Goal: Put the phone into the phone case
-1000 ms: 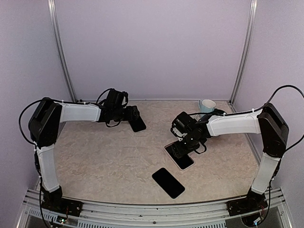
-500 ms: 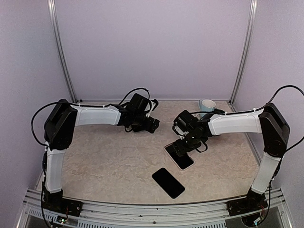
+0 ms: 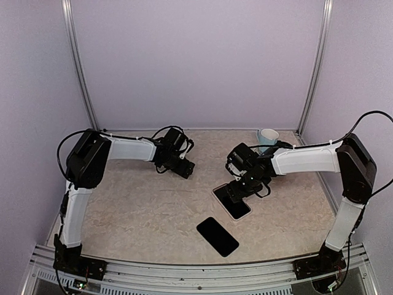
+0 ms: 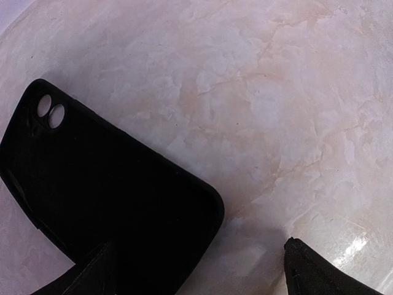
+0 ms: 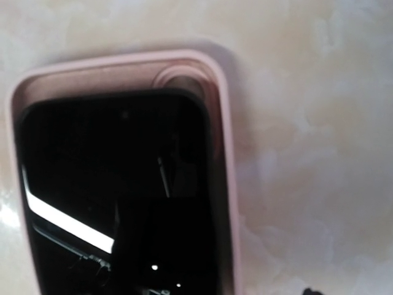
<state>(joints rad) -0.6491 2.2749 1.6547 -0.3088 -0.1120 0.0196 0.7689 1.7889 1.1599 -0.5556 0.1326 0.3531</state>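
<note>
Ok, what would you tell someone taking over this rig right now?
Left gripper: open, low over the black case, which lies flat on the table, not gripped.
Right gripper: looks open, just above the pink case.
Done: a phone lies in the pink case, but a gap shows at the case's camera end, so it is probably not fully seated.
A loose black phone lies near the front edge.
Left: press the phone home; possibly case the loose one.

Left of the pink case, bare worktop gives a claw open passage. The right claw hangs over that case's far end. A black phone lies just nearer than it; a cup stands well behind.
</note>
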